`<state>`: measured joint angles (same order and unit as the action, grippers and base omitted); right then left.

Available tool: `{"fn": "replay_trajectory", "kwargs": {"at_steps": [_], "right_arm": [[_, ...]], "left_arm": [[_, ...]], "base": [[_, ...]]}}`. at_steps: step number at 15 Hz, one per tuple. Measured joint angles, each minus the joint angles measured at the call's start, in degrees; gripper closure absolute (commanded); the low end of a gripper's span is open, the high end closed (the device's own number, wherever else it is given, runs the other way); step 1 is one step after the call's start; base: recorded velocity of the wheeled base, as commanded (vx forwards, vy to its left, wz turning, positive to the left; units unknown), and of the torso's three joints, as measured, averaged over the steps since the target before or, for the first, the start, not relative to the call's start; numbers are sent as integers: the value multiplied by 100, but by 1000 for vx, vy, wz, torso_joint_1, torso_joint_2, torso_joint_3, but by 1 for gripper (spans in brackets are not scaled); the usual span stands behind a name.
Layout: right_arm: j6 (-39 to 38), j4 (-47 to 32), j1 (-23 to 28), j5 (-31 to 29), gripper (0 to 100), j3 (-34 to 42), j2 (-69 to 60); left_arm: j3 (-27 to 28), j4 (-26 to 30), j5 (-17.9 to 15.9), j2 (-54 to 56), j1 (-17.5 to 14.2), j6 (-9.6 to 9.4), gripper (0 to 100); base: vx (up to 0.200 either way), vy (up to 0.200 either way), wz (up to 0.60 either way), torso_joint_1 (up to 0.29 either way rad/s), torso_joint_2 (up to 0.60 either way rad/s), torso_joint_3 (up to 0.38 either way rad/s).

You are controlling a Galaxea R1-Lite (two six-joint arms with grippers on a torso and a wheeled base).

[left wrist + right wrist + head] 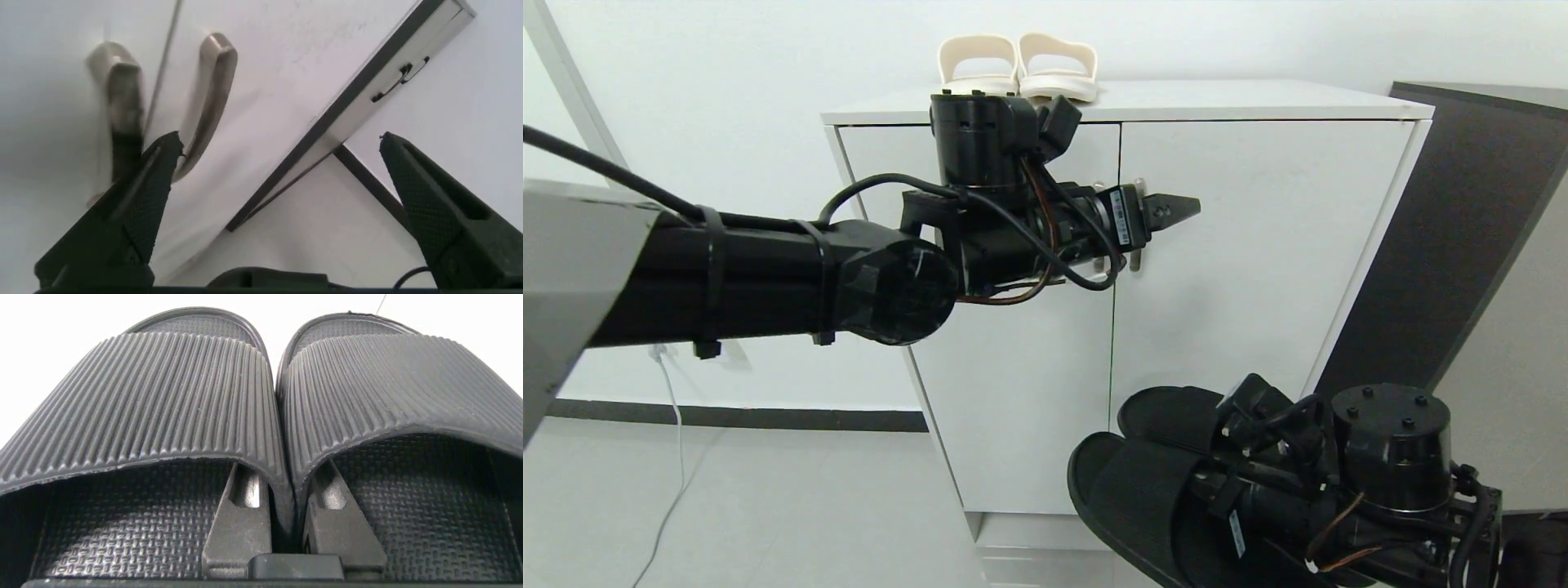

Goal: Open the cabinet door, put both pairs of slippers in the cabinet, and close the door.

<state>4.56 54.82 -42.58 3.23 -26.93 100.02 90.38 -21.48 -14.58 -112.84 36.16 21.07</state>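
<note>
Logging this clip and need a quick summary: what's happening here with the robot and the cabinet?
The left gripper, open, sits at the door handles of the white cabinet, whose doors look shut. The right gripper is shut on a pair of black slippers, pinching their inner edges together, low in front of the cabinet. A pair of white slippers rests on the cabinet top. Neither pair is in yet.

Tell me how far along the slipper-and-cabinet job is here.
Done: the right gripper is shut on the black slippers, both pinched together. In hand: the open left gripper sits at the door handles; both cabinet doors look shut. Left: open a door, stow the black pair and the cream slippers on the cabinet top, close.
</note>
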Motion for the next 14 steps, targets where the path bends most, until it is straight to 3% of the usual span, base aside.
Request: {"fn": "replay_trajectory", "kwargs": {"at_steps": [5,6,10,14], "right_arm": [[0,0,0,21,100,1,2],[0,0,0,21,100,4,2],[1,0,-133,60,100,98,-11],[-2,-2,-160,503,100,293,-154]], "left_arm": [[724,295,-9,-417,-24,6,0],[811,350,-17,-469,-24,9,100],[855,375,20,-546,-38,22,100],[308,288,7,-325,-9,26,100]], "base": [[0,0,0,0,0,0],[0,0,0,0,0,0],[0,0,0,0,0,0],[0,0,0,0,0,0]]}}
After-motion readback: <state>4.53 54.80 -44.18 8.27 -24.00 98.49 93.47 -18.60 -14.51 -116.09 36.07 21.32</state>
